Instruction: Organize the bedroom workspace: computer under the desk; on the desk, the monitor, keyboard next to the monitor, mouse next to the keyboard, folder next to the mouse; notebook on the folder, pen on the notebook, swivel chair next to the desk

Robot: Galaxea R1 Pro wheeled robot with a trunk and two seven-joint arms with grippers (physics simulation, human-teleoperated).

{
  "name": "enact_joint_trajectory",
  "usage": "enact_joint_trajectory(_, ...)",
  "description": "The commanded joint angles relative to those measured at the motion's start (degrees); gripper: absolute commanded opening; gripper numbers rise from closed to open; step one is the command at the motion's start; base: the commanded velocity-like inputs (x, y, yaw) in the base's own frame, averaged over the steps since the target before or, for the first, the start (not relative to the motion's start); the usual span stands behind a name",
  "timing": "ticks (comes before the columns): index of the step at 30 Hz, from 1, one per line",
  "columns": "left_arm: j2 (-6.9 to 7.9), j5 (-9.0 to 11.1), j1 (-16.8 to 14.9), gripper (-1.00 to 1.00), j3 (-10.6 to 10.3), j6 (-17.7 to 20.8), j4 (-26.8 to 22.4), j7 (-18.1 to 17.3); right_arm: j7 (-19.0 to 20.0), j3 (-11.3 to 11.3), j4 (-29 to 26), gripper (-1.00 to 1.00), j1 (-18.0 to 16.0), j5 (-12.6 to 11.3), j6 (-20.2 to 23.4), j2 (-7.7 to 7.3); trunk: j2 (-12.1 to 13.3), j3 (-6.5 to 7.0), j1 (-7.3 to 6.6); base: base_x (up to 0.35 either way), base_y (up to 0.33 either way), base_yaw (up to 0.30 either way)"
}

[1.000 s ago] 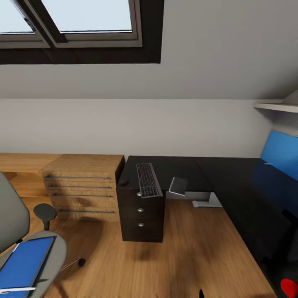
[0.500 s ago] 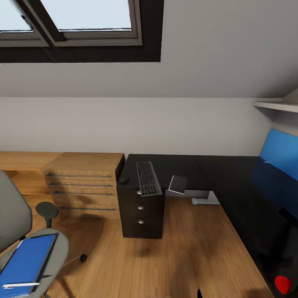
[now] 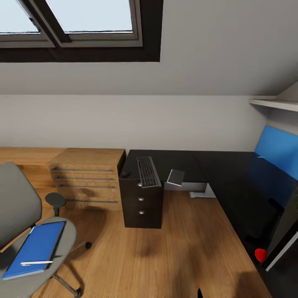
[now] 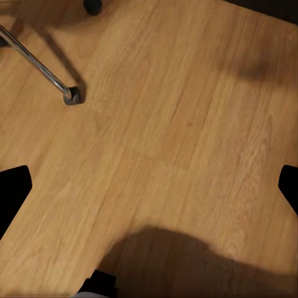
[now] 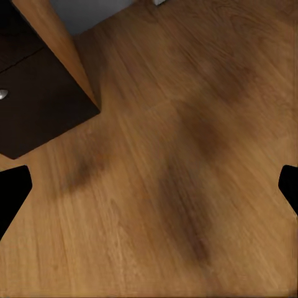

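Note:
The swivel chair (image 3: 16, 215) stands at the lower left with the blue folder (image 3: 37, 246) on its seat and the white pen (image 3: 36, 263) lying on the folder. On the black desk (image 3: 231, 178), the keyboard (image 3: 148, 171) lies over the drawer end. The dark mouse (image 3: 125, 174) sits just left of it. The grey notebook (image 3: 176, 177) overhangs the desk's front edge. The monitor's (image 3: 285, 234) edge shows at the far right. The computer is hidden. My left gripper (image 4: 149, 186) and right gripper (image 5: 149, 186) both hang open over bare wooden floor.
A light wooden drawer chest (image 3: 87, 178) stands left of the desk's dark drawers (image 3: 141, 207). A red object (image 3: 260, 254) lies on the desk by the monitor. The blue back panel (image 3: 277, 155) lines the right side. A chrome chair leg (image 4: 37, 65) crosses the left wrist view.
The whole head view has shifted: the chair and folder sit further into the picture and the monitor's edge has come in at the right. Nothing on the desk has moved.

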Motion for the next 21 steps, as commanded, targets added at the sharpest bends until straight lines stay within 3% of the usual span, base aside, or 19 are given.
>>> enact_joint_trajectory(1,0.08,0.60,-0.03,1.00,-0.32,-0.38,-0.08,0.33,0.69,-0.23,-0.03,1.00,-0.03,-0.38,-0.70,-0.04,-0.04,-0.10,0.00,-0.035,0.000,0.000)
enact_joint_trajectory(4,0.08,0.60,-0.03,1.00,-0.27,-0.38,-0.08,0.33,0.95,-0.29,-0.74,1.00,-0.03,-0.04,-3.59,-0.21,-0.04,-0.17,0.00,-0.019,0.000,0.000)
enact_joint_trajectory(10,0.08,0.60,-0.03,1.00,-0.33,-0.38,-0.08,0.33,7.54,1.05,-5.16,1.00,-0.03,2.51,-10.18,-1.80,-0.04,-0.20,0.00,-0.003,0.000,0.000)
enact_joint_trajectory(14,0.08,0.60,-0.03,1.00,-0.38,-0.38,-0.08,0.33,8.32,1.21,-5.54,1.00,-0.03,2.89,-10.72,-1.89,-0.04,-0.20,0.00,0.000,0.000,0.000)
enact_joint_trajectory(21,0.08,0.63,-0.03,1.00,-0.36,-0.38,-0.08,0.41,8.66,1.29,-4.49,1.00,0.13,3.24,-10.89,-2.03,2.77,1.06,-1.54,-0.025,0.000,0.000)
